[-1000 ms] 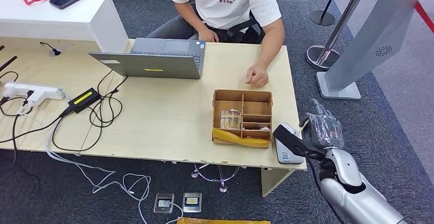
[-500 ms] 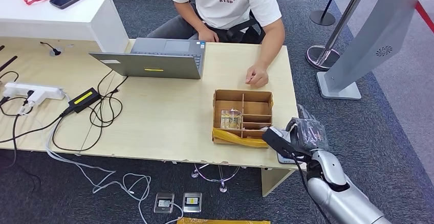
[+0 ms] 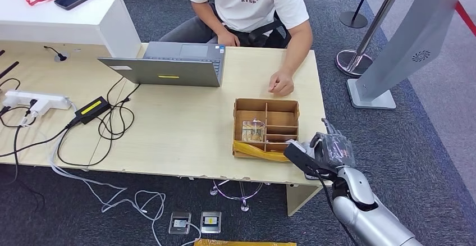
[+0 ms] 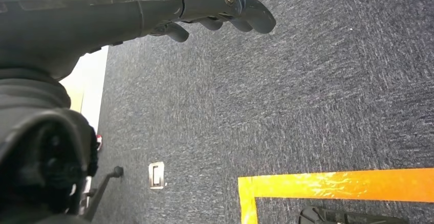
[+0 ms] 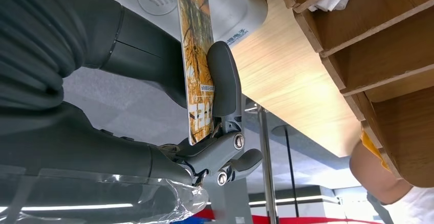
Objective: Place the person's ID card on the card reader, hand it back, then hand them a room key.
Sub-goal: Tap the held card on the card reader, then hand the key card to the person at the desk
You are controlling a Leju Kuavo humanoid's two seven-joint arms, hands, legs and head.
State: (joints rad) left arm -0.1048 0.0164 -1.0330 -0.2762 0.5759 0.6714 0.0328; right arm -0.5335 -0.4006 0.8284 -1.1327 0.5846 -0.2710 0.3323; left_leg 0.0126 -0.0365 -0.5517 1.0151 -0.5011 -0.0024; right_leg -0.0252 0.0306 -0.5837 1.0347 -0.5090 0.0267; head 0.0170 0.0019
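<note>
My right hand point(image 3: 331, 149) hovers at the table's front right corner, next to the wooden box point(image 3: 266, 106). It pinches the ID card point(image 5: 197, 55), orange and yellow, between thumb and a finger. In the head view the card point(image 3: 296, 155) can hardly be seen. The white card reader point(image 5: 230, 4) lies on the table edge just beyond the card; the hand covers most of it in the head view. A patterned card point(image 3: 252, 131) stands in one compartment of the box. My left hand point(image 4: 220, 9) hangs over the carpet, holding nothing.
A person in a white shirt point(image 3: 247, 1) sits across the table, one hand point(image 3: 280, 83) resting beyond the box. A laptop point(image 3: 168, 66), power brick point(image 3: 92, 108) and cables lie to the left. A grey kiosk point(image 3: 404, 44) and stanchion bases stand to the right.
My right hand has moved left and nearer to me with the card, from beside the table's corner to over the reader.
</note>
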